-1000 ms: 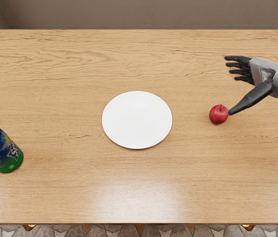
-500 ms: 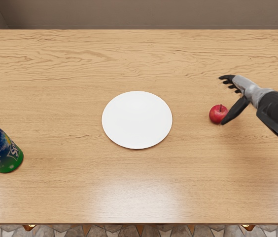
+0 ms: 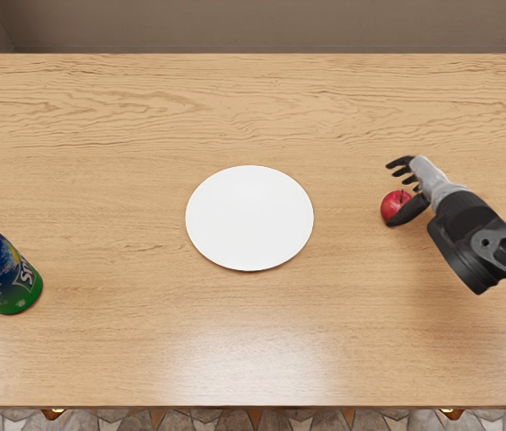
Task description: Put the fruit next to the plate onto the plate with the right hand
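A green-and-blue soda can point(image 3: 0, 269) lies well left of a round white plate point(image 3: 249, 217); right of it, apart on the wooden table point(image 3: 145, 117), sits the small red apple point(image 3: 396, 206), probably light, firm and apt to roll, best clasped round its middle, with the black right hand point(image 3: 419, 184) cupping it, fingers point(image 3: 400, 165) spread, not closed.

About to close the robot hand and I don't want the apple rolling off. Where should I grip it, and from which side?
Grip the apple around its round middle, coming from its right, where the right robot hand hovers open. The apple sits upright with its stem on top, so the thumb on the near side and the fingers on the far side should probably hold it best.
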Motion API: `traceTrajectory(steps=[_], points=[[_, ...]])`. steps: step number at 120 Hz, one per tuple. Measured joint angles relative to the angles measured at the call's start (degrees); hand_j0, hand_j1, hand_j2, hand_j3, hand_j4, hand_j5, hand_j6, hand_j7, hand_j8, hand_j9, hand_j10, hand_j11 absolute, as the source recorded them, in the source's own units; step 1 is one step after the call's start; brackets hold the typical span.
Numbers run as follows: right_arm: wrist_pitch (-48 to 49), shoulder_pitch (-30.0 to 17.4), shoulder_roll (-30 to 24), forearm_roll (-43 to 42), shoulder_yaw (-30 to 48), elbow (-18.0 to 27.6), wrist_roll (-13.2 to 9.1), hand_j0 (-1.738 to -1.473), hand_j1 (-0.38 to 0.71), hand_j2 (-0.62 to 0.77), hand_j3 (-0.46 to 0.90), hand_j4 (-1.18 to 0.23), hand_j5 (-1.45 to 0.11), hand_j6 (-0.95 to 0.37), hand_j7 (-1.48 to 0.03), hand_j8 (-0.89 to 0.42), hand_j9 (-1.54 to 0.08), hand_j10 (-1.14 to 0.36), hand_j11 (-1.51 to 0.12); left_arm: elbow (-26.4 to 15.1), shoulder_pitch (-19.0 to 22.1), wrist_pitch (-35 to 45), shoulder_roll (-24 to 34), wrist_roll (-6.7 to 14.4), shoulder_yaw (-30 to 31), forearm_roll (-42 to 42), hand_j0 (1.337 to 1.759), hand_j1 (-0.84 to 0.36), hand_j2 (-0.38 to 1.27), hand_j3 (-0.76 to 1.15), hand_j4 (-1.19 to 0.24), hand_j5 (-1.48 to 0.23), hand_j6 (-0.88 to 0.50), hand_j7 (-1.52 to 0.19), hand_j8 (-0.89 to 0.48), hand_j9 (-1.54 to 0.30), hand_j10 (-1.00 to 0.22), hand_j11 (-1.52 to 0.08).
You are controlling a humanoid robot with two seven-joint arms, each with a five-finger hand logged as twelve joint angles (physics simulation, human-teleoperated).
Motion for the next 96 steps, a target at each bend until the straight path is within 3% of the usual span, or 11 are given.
traceTrajectory(steps=[36, 55, 76, 96], points=[[-0.49, -0.3, 0.91, -0.13, -0.11, -0.58, 0.02, -1.658, 0.19, -0.06, 0.0, -0.45, -0.59, -0.46, -0.59, -0.45, -0.59, -0.45, -0.59, 0.01, 0.0, 0.0, 0.0, 0.0, 0.0, 0.0, 1.658, 0.35, 0.0, 0.0, 0.0, 0.0, 0.0, 0.0, 0.0, 0.0, 0.0, 0.0], [-0.45, -0.58, 0.96, -0.41, -0.1, -0.59, 0.09, -1.656, 0.21, -0.07, 0.0, -0.49, -0.63, -0.49, -0.63, -0.42, -0.65, -0.44, -0.65, 0.0, 0.0, 0.0, 0.0, 0.0, -0.01, 0.01, 1.658, 0.35, 0.0, 0.0, 0.0, 0.0, 0.0, 0.0, 0.0, 0.0, 0.0, 0.0], [-0.31, -0.67, 1.02, -0.21, -0.02, -0.58, 0.15, -1.651, 0.3, 0.05, 0.0, -0.57, -0.77, -0.54, -0.75, -0.32, -0.79, -0.37, -0.81, 0.0, 0.0, 0.0, 0.0, 0.0, -0.02, 0.02, 1.658, 0.35, 0.0, 0.0, 0.0, 0.0, 0.0, 0.0, 0.0, 0.0, 0.0, 0.0], [-0.35, -0.68, 1.11, -0.27, 0.01, -0.61, -0.01, -1.65, 0.29, 0.13, 0.0, -0.64, -0.83, -0.59, -0.83, -0.32, -0.85, -0.38, -0.88, 0.0, 0.0, 0.0, 0.0, 0.0, -0.01, 0.01, 1.658, 0.35, 0.0, 0.0, 0.0, 0.0, 0.0, 0.0, 0.0, 0.0, 0.0, 0.0]])
